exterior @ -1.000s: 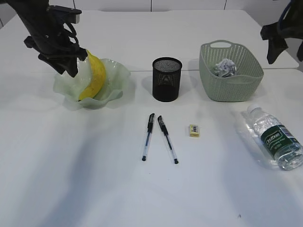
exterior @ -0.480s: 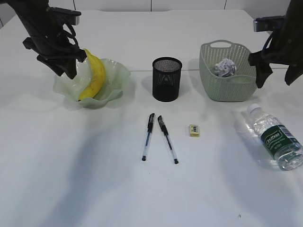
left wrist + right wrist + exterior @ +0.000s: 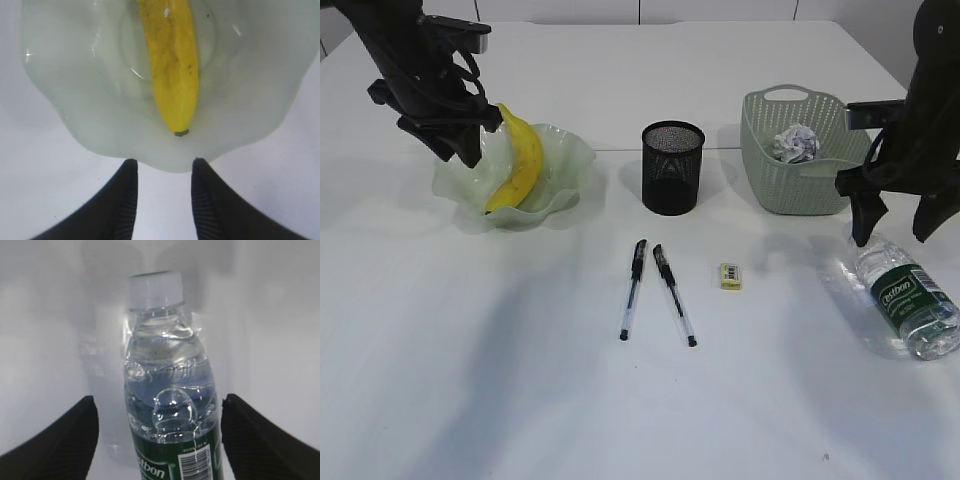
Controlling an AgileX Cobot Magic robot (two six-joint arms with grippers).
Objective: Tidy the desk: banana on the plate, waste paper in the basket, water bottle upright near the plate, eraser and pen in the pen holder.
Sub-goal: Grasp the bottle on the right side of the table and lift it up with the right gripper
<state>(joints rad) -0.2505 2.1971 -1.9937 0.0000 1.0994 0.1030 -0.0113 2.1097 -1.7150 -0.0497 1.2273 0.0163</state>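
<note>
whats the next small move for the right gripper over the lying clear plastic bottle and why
Probably lower the right gripper straight down and close on the clear plastic water bottle with the dark green label. The bottle lies on its side on the white desk, and the open jaws already straddle its body without touching it, so little realignment seems needed before standing it upright.
</note>
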